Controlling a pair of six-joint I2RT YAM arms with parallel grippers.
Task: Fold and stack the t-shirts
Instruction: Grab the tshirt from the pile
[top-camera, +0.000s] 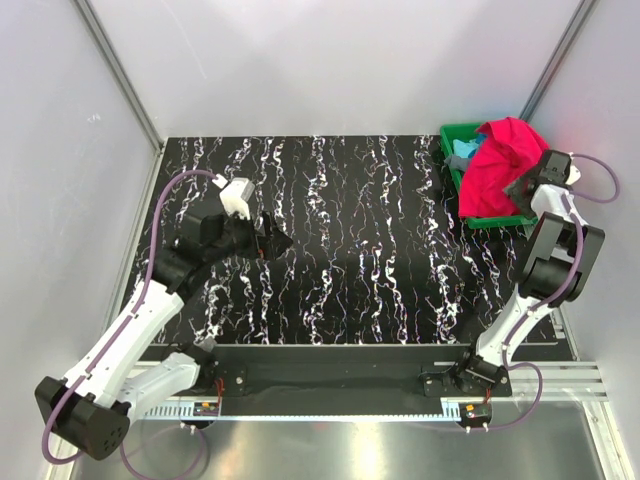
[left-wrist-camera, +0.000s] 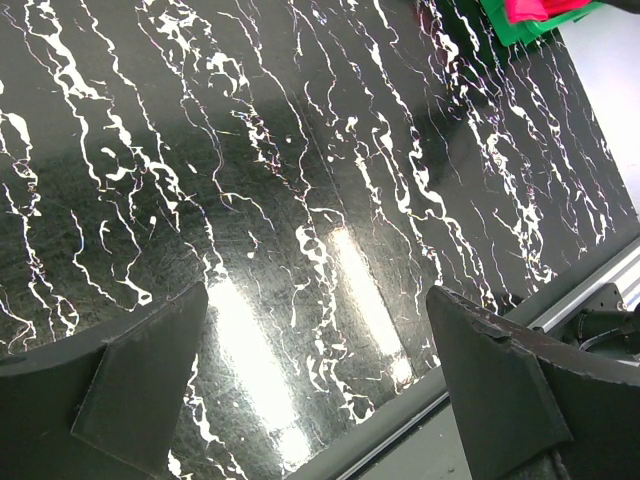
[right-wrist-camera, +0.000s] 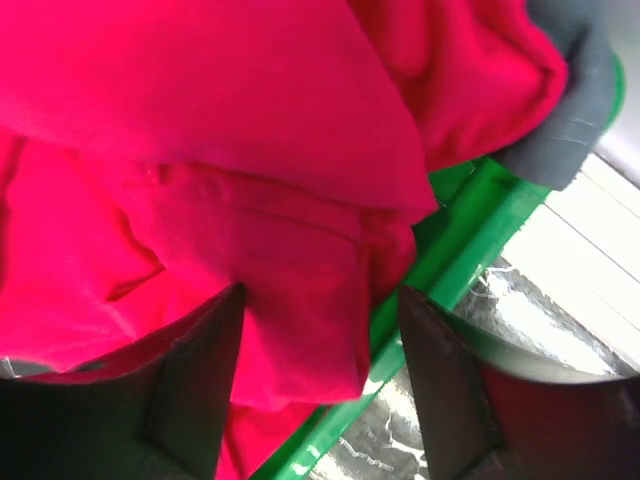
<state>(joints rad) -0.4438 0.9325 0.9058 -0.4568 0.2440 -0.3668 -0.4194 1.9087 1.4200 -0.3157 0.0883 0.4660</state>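
Right gripper (right-wrist-camera: 320, 300) at the pink shirt (top-camera: 500, 165) in the bin (top-camera: 455, 130)
The bin sits at the table's (top-camera: 350, 200) far right corner. The right jaws stand apart astride a pink fold, not pinching it. The left gripper (left-wrist-camera: 318, 295) hangs spread wide over the table's left side.

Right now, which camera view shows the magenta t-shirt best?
Top external: it shows most of the magenta t-shirt, heaped over the green bin at far right. Right wrist shows only close-up folds filling the frame, the open right gripper straddling a flap. Left wrist catches just a sliver at its top right corner.
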